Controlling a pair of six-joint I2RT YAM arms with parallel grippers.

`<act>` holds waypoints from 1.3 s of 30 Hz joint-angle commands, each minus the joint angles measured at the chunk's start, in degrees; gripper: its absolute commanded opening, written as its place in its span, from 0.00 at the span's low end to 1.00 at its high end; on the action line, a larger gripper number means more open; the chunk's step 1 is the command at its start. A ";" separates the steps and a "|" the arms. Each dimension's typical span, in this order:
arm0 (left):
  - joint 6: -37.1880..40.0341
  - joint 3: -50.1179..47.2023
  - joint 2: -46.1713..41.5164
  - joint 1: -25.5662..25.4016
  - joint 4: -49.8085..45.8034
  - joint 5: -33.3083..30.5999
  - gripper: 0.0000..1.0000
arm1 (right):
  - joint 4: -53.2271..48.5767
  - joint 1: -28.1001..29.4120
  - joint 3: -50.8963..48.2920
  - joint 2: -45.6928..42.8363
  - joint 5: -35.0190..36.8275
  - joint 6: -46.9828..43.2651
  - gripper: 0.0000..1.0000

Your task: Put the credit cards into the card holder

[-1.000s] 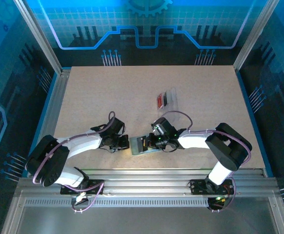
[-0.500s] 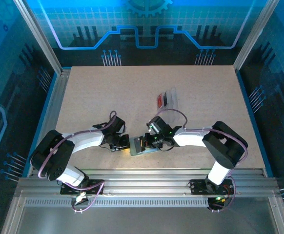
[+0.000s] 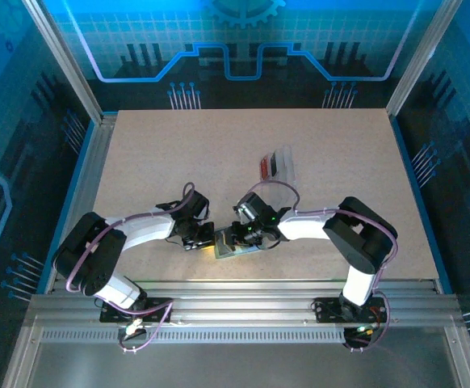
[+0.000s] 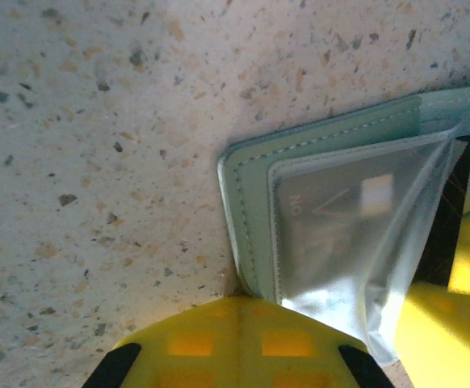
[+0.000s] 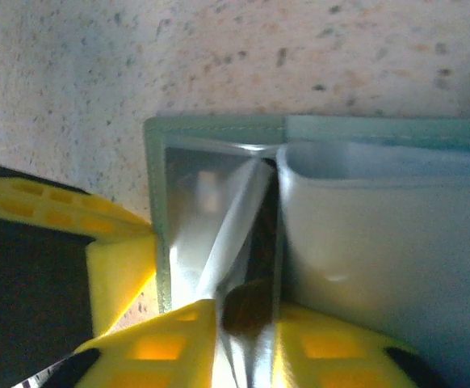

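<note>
Speckled table (image 3: 340,178): left gripper (image 4: 239,311) clenches the card holder (image 4: 247,178), right gripper (image 5: 247,315) parted at its pocket (image 4: 340,242); credit cards (image 3: 272,165) in clear pouch (image 3: 286,153).

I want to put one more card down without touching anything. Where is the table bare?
The table is bare from its left edge to the pouch, from the pouch to its right edge, and behind the pouch. The near side is crowded: the left arm and right arm lie there, and the left gripper and right gripper meet at the holder.
</note>
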 commanded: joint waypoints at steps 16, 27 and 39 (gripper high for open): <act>0.60 -2.77 6.59 -2.75 8.20 -0.61 0.00 | -31.04 2.10 7.03 -6.83 11.17 -10.70 0.53; 2.35 2.81 -3.69 -2.87 -0.73 0.65 0.00 | -29.16 -2.90 5.76 -9.76 13.08 -11.57 0.35; 0.38 5.21 -2.37 -7.02 0.42 2.14 0.00 | -38.14 -3.75 13.89 -1.48 24.44 -19.14 0.39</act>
